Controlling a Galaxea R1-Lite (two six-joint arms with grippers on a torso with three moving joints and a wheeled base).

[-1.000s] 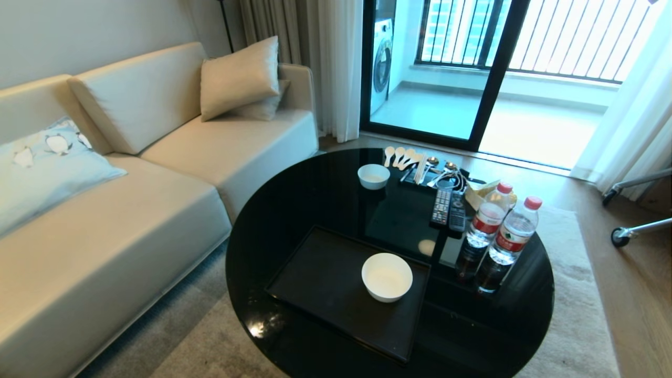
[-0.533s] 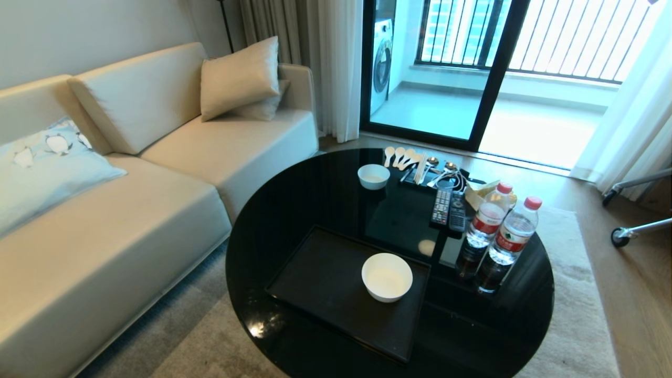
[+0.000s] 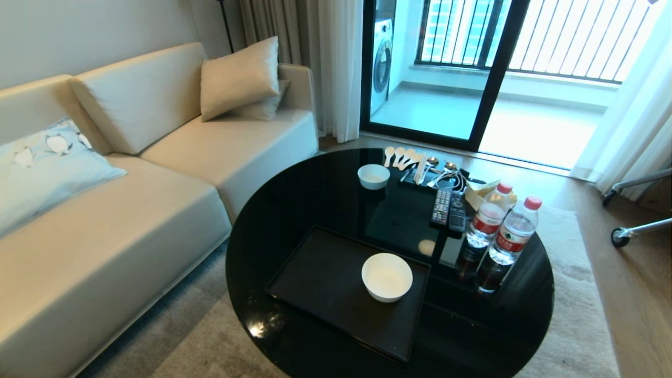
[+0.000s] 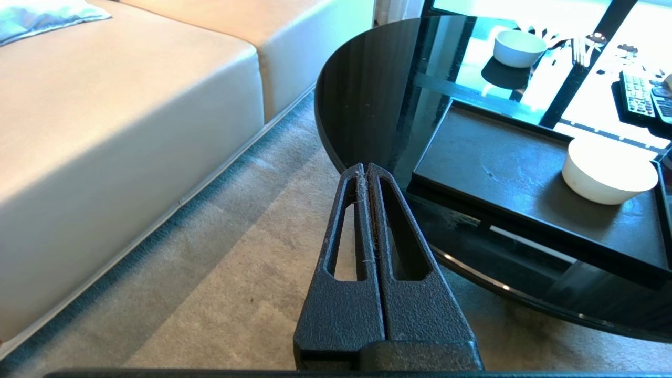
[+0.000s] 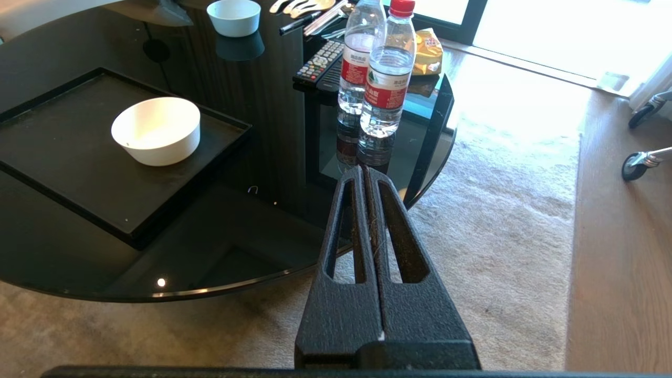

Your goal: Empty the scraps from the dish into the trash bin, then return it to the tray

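The dish [image 3: 387, 277], a plain white bowl, stands upright on the black tray [image 3: 315, 278] near its right edge, and its inside looks bare. It also shows in both wrist views, dish [image 4: 608, 170] and dish [image 5: 156, 129], on the tray [image 4: 499, 168] [image 5: 63, 152]. The scraps and the trash bin are out of view. My left gripper [image 4: 364, 169] is shut and empty, held low over the rug off the table's left edge. My right gripper [image 5: 365, 171] is shut and empty, low by the table's near right edge. Neither arm shows in the head view.
On the round black glass table [image 3: 294, 210]: a smaller white bowl [image 3: 373, 176], spoons [image 3: 401, 156], two remotes [image 3: 448, 209], a snack packet [image 5: 428, 52] and two water bottles [image 3: 501, 231]. A beige sofa [image 3: 105, 210] stands left; a wheeled stand [image 3: 632, 231] at right.
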